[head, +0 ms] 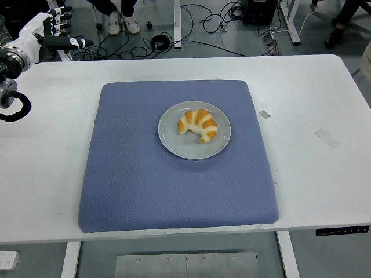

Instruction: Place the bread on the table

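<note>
The blue mat point(174, 168) held a grey plate point(174, 145) with the bread point(199, 124), far right of the left hand point(49, 29), whose fingers hung loose, empty.

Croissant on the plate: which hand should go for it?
Left. The left hand is the only one in view, raised at the table's far left corner with fingers relaxed and empty. The croissant lies on the plate mid-mat, unobstructed. The right arm is not in view.
</note>
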Robot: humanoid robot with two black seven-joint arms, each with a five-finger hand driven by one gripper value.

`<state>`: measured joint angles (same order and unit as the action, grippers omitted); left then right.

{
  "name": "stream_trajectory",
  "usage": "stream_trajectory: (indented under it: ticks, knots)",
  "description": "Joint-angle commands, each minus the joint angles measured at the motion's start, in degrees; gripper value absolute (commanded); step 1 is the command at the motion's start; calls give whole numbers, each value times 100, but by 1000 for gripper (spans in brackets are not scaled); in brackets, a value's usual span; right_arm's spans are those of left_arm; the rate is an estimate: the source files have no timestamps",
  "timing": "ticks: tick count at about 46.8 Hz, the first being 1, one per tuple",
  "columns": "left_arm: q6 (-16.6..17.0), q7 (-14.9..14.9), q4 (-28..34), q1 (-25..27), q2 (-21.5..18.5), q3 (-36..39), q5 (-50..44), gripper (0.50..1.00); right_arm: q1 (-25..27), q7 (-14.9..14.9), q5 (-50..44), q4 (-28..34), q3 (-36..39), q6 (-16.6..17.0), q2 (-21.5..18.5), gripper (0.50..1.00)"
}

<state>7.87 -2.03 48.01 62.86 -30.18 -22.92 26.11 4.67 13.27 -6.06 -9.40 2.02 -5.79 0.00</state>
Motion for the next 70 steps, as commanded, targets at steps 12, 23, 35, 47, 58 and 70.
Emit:
stream_trajectory:
  ticks: [12,23,35,47,58,70]
  knots:
    - [92,-8,-37,7,126,7,34,977,-1,0,0,0,0,-1,0,1000]
    - [92,1,-55,7,126,-2,34,977,-1,0,0,0,0,-1,0,1000]
    - [92,10,-55,24,73,-11,-36,977,-1,9,0,0,0,-1,0,1000]
    - [84,36,-46,156,100,77,87,977,-1,0,0,0,0,-1,0,1000]
    - [57,238,51,551,249,401,527,974,-1,0,0,0,0,-1,0,1000]
    - [84,510,130,930,372,859,588,972,-1,0,0,0,0,-1,0,1000]
